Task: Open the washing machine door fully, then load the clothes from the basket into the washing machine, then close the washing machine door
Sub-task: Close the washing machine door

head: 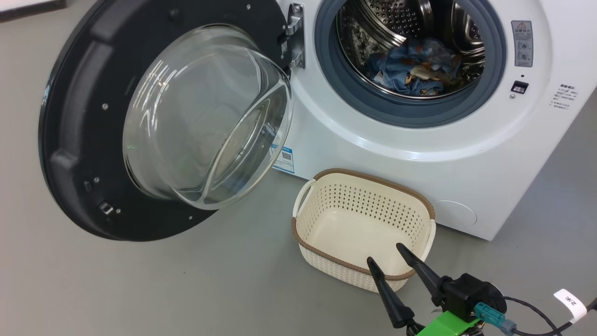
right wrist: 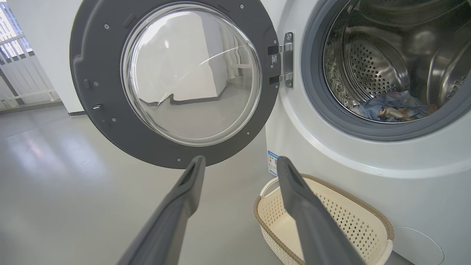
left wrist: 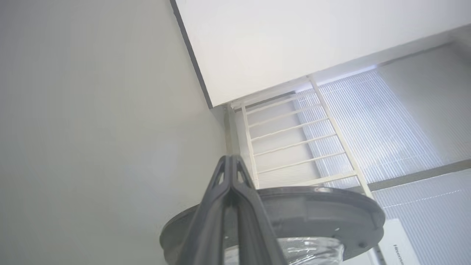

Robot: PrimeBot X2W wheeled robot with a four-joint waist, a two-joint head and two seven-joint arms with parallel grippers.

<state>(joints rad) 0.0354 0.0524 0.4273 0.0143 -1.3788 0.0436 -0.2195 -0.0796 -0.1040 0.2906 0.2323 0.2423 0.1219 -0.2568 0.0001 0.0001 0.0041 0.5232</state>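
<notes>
Head view: the large round washing machine door (head: 186,116), black-rimmed with a bulging clear glass bowl, is swung wide on its metal hinge (head: 294,37) to the left of the big white front-loading washing machine (head: 419,144). The clothes (head: 419,70), a light blue bundle printed in orange and cream, are seen at the bottom of the steel perforated drum, behind the grey-blue gasket. The small cream perforated basket (head: 326,200) with a brown rim is stood on the grey floor (head: 140,280), just beside the lower front edge of the machine, below a small blue label sticker (head: 283,158). The right gripper (head: 385,252) is held over the near rim of the basket, its two dark fingers spread apart.

Right wrist view: the same spread fingers are seen pointing between the lower rim of the door and the basket, and the drum interior is shown from lower down.

Left wrist view: the left gripper (left wrist: 232,162), fingers pressed together at the tips, is pointed past the door's edge toward a white wall and a white railing (left wrist: 294,140).

Open floor lies below the door and left of the basket.
</notes>
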